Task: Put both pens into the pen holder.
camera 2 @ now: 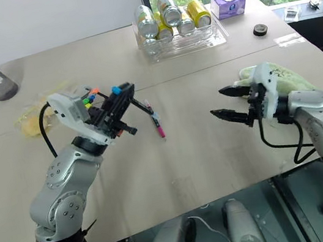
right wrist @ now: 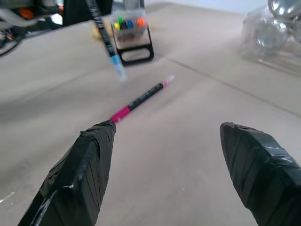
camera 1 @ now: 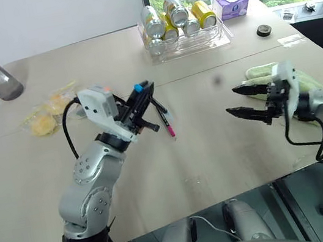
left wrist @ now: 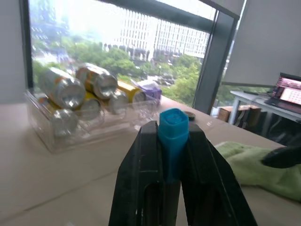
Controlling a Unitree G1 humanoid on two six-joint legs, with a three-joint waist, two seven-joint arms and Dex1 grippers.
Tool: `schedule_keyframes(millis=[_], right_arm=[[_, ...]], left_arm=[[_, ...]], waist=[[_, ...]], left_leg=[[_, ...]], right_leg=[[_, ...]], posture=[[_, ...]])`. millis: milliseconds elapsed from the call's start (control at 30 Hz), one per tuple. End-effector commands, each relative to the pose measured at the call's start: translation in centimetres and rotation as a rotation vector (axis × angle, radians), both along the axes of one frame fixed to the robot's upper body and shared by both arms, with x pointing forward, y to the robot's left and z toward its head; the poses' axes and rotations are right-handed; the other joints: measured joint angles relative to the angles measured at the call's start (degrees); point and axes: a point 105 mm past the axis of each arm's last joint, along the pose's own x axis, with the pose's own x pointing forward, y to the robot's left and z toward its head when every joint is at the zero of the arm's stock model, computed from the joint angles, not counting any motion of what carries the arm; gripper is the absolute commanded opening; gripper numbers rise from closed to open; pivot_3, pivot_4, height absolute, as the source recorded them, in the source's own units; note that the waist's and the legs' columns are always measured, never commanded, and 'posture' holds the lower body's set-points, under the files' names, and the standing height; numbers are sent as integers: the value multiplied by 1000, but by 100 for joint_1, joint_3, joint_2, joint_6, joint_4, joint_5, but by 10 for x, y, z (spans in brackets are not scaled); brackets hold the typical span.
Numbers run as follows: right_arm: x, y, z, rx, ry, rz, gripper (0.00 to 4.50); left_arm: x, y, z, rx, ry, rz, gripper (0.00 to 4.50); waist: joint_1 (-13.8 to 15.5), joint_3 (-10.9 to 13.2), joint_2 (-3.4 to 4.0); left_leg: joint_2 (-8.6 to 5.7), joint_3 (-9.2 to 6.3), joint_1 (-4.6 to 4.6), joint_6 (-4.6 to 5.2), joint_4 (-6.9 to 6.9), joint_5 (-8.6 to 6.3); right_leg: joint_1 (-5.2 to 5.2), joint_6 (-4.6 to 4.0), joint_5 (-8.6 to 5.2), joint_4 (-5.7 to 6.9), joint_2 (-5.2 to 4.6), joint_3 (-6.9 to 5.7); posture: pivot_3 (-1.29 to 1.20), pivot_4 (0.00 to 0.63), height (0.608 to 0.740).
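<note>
Blue-capped slim black pen (left wrist: 173, 141) sits pinched in the left end effector (camera 1: 140, 103), lifted for carrying to the small black-framed pen holder (right wrist: 131, 35), while the pink-ended black pen (right wrist: 137, 100) lies on the beige bench (camera 1: 204, 151) before the wide-open, empty right end effector (camera 1: 246, 100).

Both head views look forward and down over the worktop (camera 1: 216, 149), sharing the whole scene. Left wrist view faces the can tray (left wrist: 70, 127) closely; right wrist view looks low across the worktop toward the pen holder (right wrist: 133, 40).
</note>
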Motion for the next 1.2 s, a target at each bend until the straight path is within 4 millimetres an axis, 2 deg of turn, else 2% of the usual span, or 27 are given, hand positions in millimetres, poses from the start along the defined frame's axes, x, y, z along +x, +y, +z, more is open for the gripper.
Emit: schedule_keyframes(millis=[33,133,300,433,500,700,833,1033,1200], right_arm=[[-1,-2,22,44,-66,21,3761],[-2,2,34,104,-97,52,3761],[-5,7,36,108,-78,99,3761],[-3,10,45,136,-112,117,3761],[-1,12,48,140,-125,121,3761],[0,15,52,132,-138,138,3761],[1,14,52,125,-144,138,3761],[-1,14,54,126,-154,139,3761],[-1,13,53,124,-159,128,3761]], left_arm=[[5,15,17,243,-181,145,0],[5,6,32,487,-359,187,0],[16,3,37,694,-466,296,0],[22,10,34,843,-491,400,0],[27,15,24,888,-447,419,0],[29,22,14,925,-421,461,0],[31,28,14,868,-386,492,0],[35,31,2,831,-334,464,0],[50,39,-3,858,-321,461,0]], waist=[[-7,0,1],[18,2,-2],[88,2,-2],[83,3,-1],[82,3,-1],[126,3,-1],[137,3,-1],[131,3,-1],[136,3,-1]], left_leg=[[0,1,1,0,-2,0],[-2,-2,-5,0,0,0],[-5,-10,-10,2,-4,-1],[-3,-11,-11,1,-10,-1],[-3,-10,-10,1,-10,-1],[-3,-16,-14,2,-9,-1],[-4,-17,-15,2,-7,-1],[-4,-17,-14,1,-6,0],[-4,-18,-14,2,-4,-1]], right_leg=[[0,0,0,2,0,0],[-1,0,0,-4,-3,-3],[0,1,1,-19,-8,-7],[-3,1,1,-21,-6,-7],[-3,1,1,-19,-6,-6],[-3,2,1,-21,-8,-13],[-2,2,1,-21,-9,-15],[-3,2,1,-18,-8,-16],[-2,2,1,-17,-9,-18]], posture=[[0,150,739],[0,150,739],[0,150,739],[0,150,739],[0,150,739],[0,150,739],[0,150,739],[0,150,739],[0,150,739]])
